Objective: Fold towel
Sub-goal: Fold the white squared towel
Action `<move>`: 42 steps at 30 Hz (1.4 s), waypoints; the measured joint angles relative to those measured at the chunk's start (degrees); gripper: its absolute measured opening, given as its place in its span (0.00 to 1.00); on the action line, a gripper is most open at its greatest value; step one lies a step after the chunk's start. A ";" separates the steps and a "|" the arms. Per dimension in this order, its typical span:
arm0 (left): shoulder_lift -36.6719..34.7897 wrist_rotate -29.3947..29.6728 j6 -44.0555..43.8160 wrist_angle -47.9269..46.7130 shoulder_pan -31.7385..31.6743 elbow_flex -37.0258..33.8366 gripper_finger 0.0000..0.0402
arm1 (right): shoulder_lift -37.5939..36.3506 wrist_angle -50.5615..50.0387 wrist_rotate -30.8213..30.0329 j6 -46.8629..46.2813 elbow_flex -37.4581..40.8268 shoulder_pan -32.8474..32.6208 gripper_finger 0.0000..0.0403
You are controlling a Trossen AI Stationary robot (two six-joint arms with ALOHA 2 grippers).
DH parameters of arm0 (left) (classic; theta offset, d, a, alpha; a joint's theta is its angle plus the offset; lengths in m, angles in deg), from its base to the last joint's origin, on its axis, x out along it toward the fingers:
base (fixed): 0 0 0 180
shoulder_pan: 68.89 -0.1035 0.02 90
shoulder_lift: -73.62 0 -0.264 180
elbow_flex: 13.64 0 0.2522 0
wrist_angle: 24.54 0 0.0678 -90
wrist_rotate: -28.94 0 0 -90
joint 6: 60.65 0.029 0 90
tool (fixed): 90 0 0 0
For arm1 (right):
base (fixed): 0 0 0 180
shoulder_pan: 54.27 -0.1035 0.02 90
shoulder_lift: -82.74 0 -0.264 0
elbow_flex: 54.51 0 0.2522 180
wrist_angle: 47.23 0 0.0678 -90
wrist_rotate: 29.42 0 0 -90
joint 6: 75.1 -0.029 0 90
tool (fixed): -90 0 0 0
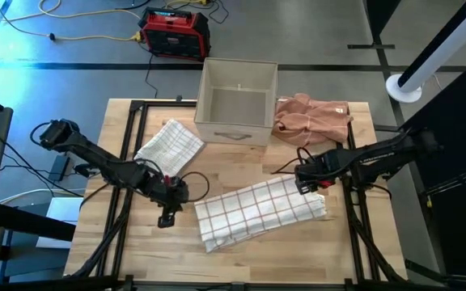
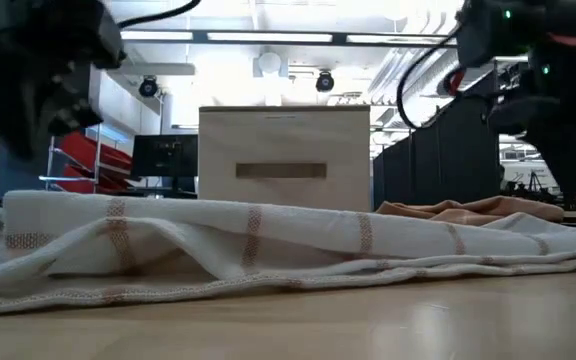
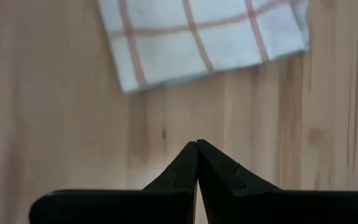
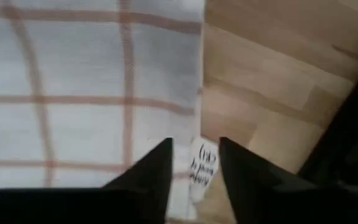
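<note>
Wooden table (image 1: 241,259), checked towel (image 1: 257,212) between left end effector (image 1: 167,220) pinched together, right end effector (image 1: 310,184) apart, box (image 1: 235,101) behind

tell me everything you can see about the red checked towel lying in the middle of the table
The towel is white cloth with a thin red-orange grid. It lies folded in a long, loosely layered strip, slanted on the wooden table, its edges uneven. The low view shows rumpled layers with gaps beneath. A small printed tag sits at its right edge. The right end effector hovers open over that end; the left end effector, shut, is beside the left end, apart from it.
</note>
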 joint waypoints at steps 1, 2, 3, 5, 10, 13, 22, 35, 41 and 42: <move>0.00 0.02 -0.86 1.88 0.54 -1.15 0.00 | -0.01 1.48 -0.66 0.33 1.04 0.00 0.39; 0.00 0.03 -1.85 3.45 1.07 -2.21 0.00 | -0.03 3.44 -1.04 0.58 2.22 0.00 0.43; -0.01 0.04 -2.69 5.39 1.49 -3.35 0.00 | -0.03 5.61 -1.14 0.94 3.54 0.00 0.47; 0.00 0.06 -4.70 9.55 2.18 -5.61 0.00 | -0.01 9.28 -1.14 0.93 5.84 0.00 0.52; 0.00 0.97 -8.80 17.01 2.73 -9.98 0.00 | 0.10 15.59 -1.22 -1.05 11.51 0.00 0.54; 0.00 3.50 -10.95 18.43 2.70 -11.48 0.00 | -0.08 17.84 -1.30 -1.71 12.96 -0.02 0.43; 0.00 7.58 -12.27 21.62 2.25 -12.77 0.00 | 0.03 11.93 -4.15 2.62 6.93 0.15 0.03; 11.50 6.22 -10.79 29.42 -5.40 -12.77 0.00 | 2.39 4.58 -10.20 11.45 -20.72 -1.41 0.03; 17.56 6.82 -12.70 39.59 -5.66 -12.60 0.00 | 10.91 14.33 -7.80 15.72 -27.15 -3.68 0.03; 18.05 6.98 -12.80 40.43 -5.64 -12.60 0.00 | 12.58 17.26 -6.77 16.54 -27.72 -3.97 0.03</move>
